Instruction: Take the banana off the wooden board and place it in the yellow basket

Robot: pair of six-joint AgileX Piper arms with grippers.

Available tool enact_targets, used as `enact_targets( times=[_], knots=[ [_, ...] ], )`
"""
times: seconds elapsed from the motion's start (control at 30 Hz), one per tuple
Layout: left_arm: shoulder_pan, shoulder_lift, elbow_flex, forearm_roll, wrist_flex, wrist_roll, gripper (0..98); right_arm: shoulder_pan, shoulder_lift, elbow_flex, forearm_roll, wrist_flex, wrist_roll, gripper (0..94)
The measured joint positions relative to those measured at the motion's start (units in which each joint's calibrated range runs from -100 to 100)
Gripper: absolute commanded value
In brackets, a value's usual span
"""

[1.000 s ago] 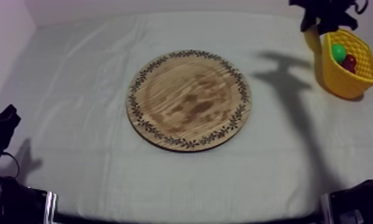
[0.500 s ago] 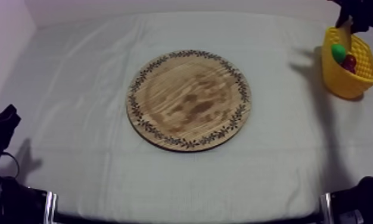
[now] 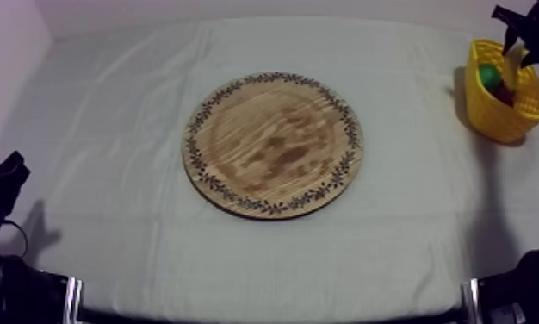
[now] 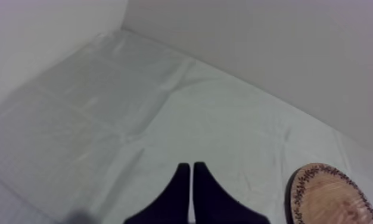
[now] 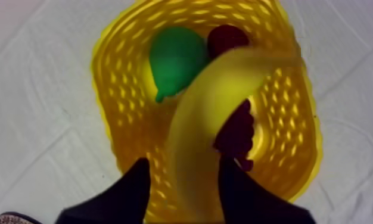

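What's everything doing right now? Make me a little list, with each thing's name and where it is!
wooden board: middle of the table, no fruit on it
yellow basket: at the table's right side
inside the basket: pear, small red fruit, grapes
banana: over the basket, at the right pincer
left pincer: shut on nothing, low at its own side

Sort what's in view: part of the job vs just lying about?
Job: banana, just let go by the right gripper; yellow basket below it; round wooden board, bare.
Lying about: pear, small red fruit and bunch of grapes, all in the basket.
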Motion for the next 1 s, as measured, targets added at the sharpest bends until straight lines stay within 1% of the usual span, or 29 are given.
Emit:
enact_targets(
  times=[0.07,0.17,0.33,0.47,0.57,0.67,0.87,1.0],
  knots=[
    [0.0,0.0,0.0,0.0,0.0,0.0,0.1,0.1,0.0,-0.5,0.0,0.7,0.3,48.9],
    [0.0,0.0,0.0,0.0,0.0,0.0,0.1,0.2,-1.4,-0.7,-0.8,0.9,1.0,48.6],
    [0.0,0.0,0.0,0.0,0.0,0.0,0.1,-1.0,-5.9,1.0,-1.4,1.1,2.2,44.7],
    [0.0,0.0,0.0,0.0,0.0,0.0,0.1,-2.3,-11.3,3.2,-2.1,1.6,2.4,40.1],
    [0.0,0.0,0.0,0.0,0.0,0.0,0.1,-3.5,-16.0,6.1,-2.4,1.5,2.7,34.7],
    [0.0,0.0,0.0,0.0,0.0,0.0,0.1,-5.0,-21.5,9.6,-2.5,0.0,3.0,27.5],
    [0.0,0.0,0.0,0.0,0.0,0.0,0.1,-8.3,-35.1,18.8,-2.2,-1.7,2.1,8.4],
    [0.0,0.0,0.0,0.0,0.0,0.0,0.1,-8.3,-43.8,26.5,-2.3,-6.3,1.7,2.3]
  ],
)
